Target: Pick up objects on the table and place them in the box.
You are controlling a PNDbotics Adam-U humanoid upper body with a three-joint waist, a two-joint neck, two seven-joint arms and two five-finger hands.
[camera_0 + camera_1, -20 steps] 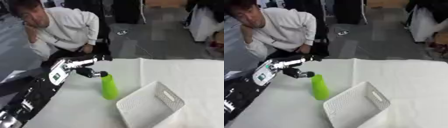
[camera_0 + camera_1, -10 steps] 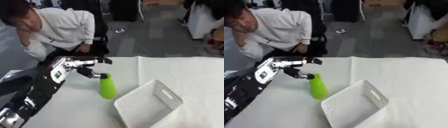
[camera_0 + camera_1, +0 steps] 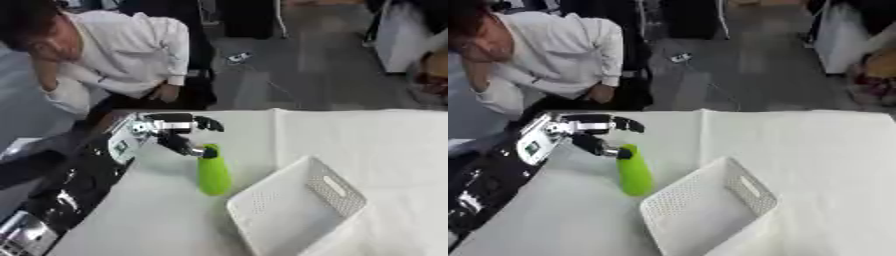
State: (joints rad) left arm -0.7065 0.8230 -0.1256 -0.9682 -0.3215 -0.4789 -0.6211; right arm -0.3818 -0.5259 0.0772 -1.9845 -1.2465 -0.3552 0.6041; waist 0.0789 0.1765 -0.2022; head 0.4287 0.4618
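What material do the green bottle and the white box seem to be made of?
The green bottle looks like smooth plastic: one even bright colour, softly rounded. The white box seems moulded plastic, with perforated walls and a cut-out handle slot. Neither is certain from its look alone.
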